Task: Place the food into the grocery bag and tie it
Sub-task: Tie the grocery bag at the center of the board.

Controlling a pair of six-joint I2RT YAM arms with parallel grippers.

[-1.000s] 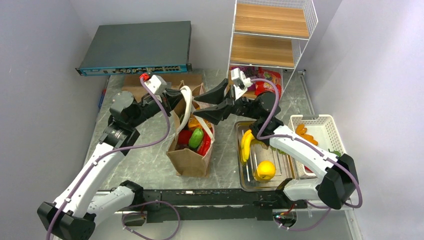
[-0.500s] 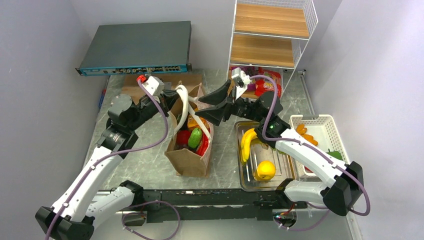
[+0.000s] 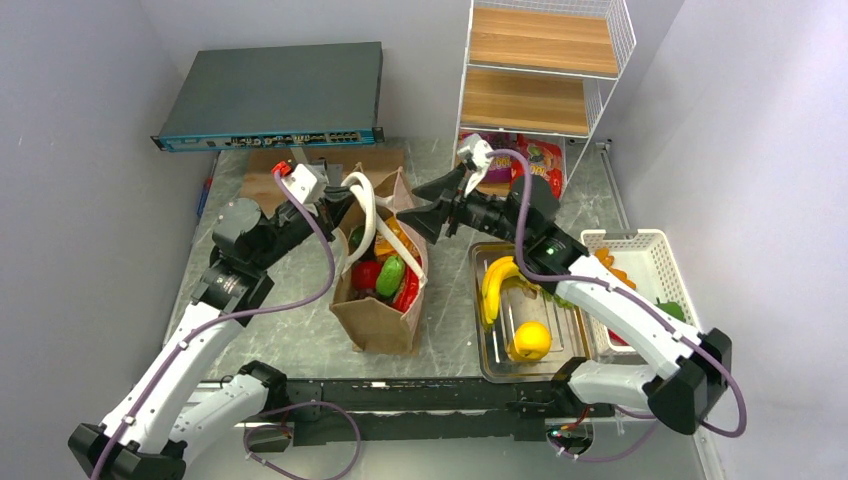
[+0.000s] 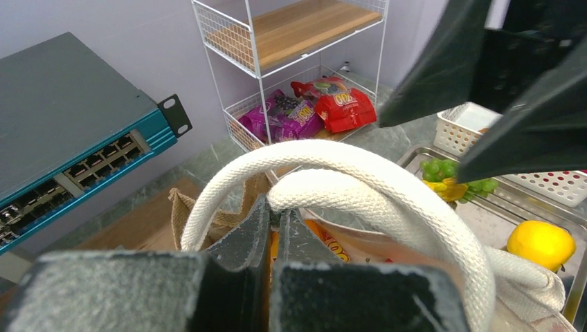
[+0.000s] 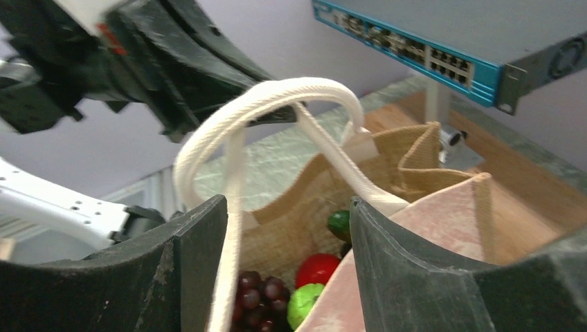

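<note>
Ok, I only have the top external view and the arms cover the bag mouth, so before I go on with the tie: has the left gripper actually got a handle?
Observer: Yes. In the left wrist view the left gripper is shut on a cream rope handle, pinched at its fingertips.
Operator: And the right one, is it gripping?
Observer: No. The right gripper is open. A rope loop shows between its fingers, and neither finger is closed on it.
Operator: Is any food poking out?
Observer: Not in the right wrist view. The grapes sit down inside the grocery bag.
</note>
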